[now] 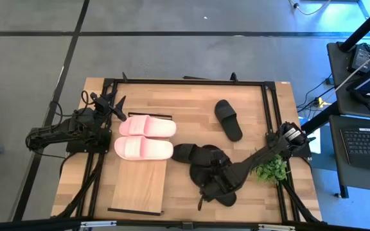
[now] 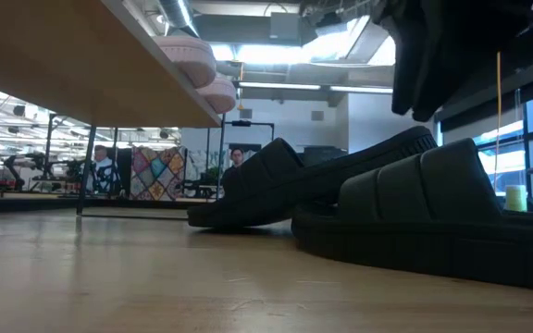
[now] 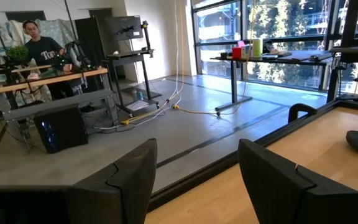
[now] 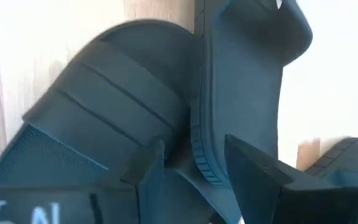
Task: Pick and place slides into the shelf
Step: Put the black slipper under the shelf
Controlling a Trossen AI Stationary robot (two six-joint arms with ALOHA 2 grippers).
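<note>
Two pale pink slides point(image 1: 145, 137) lie side by side on the far end of the shelf's light-wood plank point(image 1: 139, 189); the low view shows them on it point(image 2: 192, 60). One black slide point(image 1: 229, 119) lies alone toward the far right. Two more black slides point(image 1: 198, 155) lie heaped near the table's middle point(image 2: 340, 190). My right gripper point(image 1: 216, 186) is over the near side of that heap, part open and holding nothing. My left gripper point(image 1: 111, 106) waits open at the far left corner, fingers apart point(image 3: 197, 155). My right gripper holds its fingers apart above the black slides. The fingers come from above. One slide of the heap is tilted and rests on the other.
A small green plant point(image 1: 272, 169) stands by the right arm near the table's right edge. A black frame point(image 1: 191, 82) runs round the tabletop. Bare wood shows on the near half of the plank and between the pink slides and the lone black slide.
</note>
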